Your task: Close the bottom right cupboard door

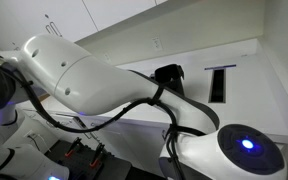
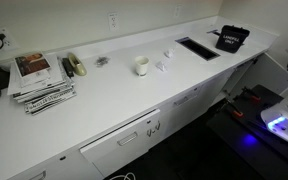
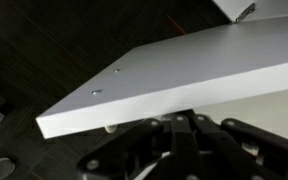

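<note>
In the wrist view the door [image 3: 204, 65] slants across, its edge just above the gripper [image 3: 189, 128]. Its jaws are shut.

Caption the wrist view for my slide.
White cupboard door slanting across the frame, just above the dark claw.

Your arm [image 1: 94, 70] fills an exterior view: a thick white link slopes from 10 o'clock down toward 4 o'clock, where a rounded joint housing [image 1: 239, 148] shows a blue light. Black cables [image 1: 104, 120] run along the link's underside. In the wrist view your gripper [image 3: 184, 135] comes in from 6 o'clock, dark and blurred, its jaws shut.
</note>
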You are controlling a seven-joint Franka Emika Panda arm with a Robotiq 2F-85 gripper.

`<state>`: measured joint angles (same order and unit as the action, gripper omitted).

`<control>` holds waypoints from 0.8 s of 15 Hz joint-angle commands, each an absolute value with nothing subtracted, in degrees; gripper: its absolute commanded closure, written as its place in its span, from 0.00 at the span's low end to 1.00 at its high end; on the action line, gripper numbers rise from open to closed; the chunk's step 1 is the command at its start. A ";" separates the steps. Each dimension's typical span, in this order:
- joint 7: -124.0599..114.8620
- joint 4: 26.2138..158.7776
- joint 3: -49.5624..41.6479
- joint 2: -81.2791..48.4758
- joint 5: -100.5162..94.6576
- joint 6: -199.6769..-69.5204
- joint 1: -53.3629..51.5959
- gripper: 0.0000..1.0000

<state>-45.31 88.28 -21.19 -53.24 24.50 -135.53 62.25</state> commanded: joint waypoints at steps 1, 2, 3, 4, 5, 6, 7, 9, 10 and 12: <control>-46.33 86.17 -18.29 -53.43 26.79 -130.32 64.97 1.00; -46.38 85.83 -17.37 -53.16 27.87 -128.22 65.94 1.00; -46.48 85.41 -16.46 -52.98 29.07 -125.86 66.93 1.00; -46.52 84.99 -15.65 -52.90 30.21 -123.87 67.82 1.00; -46.68 84.57 -14.86 -52.89 31.38 -121.73 68.62 1.00; -46.76 84.38 -13.99 -52.77 32.67 -119.91 69.38 1.00; -46.96 84.21 -13.12 -52.74 34.12 -118.27 70.04 1.00; -47.04 84.24 -11.67 -52.67 37.56 -115.58 70.97 1.00; -47.34 84.30 -11.03 -52.84 39.45 -114.39 71.10 1.00; -46.56 85.05 -9.36 -52.92 44.59 -113.72 71.29 1.00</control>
